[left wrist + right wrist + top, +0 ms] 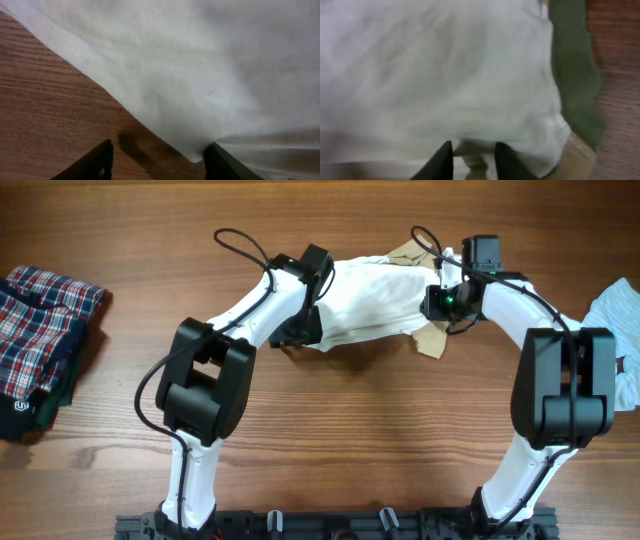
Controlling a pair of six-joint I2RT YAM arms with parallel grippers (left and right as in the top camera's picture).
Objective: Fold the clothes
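Note:
The cream-white shirt (370, 300) with tan patches lies bunched on the wooden table, stretched between my two grippers. My left gripper (297, 332) sits at the shirt's left end. In the left wrist view its fingers (157, 162) are spread wide over the wood, and the shirt's edge (200, 75) reaches the right finger. My right gripper (437, 302) is at the shirt's right end. Its fingers (472, 160) are close together with a gap between them, not yet closed on the white cloth (445, 75). A tan patch (575, 157) and a green part (572, 65) show beside it.
A pale blue garment (615, 310) lies at the right edge of the table. A folded plaid pile (40, 330) in red, blue and white lies at the far left. Bare wood (350, 420) stretches in front of the shirt.

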